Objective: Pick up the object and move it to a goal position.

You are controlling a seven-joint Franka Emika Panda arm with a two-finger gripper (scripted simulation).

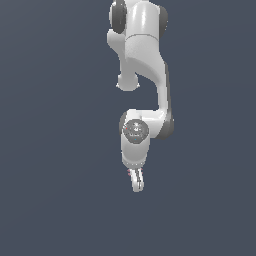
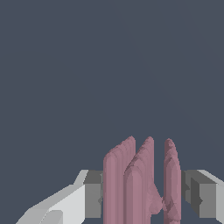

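In the wrist view the object (image 2: 131, 183) is a dusty pink piece that shows as a few upright rounded ribs. It stands between my two grey finger pads (image 2: 92, 194), and both pads sit against its sides. My gripper (image 2: 142, 197) is shut on it. In the exterior view the white arm hangs down the middle of the picture with the gripper (image 1: 137, 186) pointing down. Only a tiny pinkish speck of the object (image 1: 129, 172) shows at the gripper's side. No goal marker shows in either view.
A plain dark blue-grey surface (image 1: 50, 200) fills both views. The arm's upper links (image 1: 145, 55) rise toward the top of the exterior view. No other objects show.
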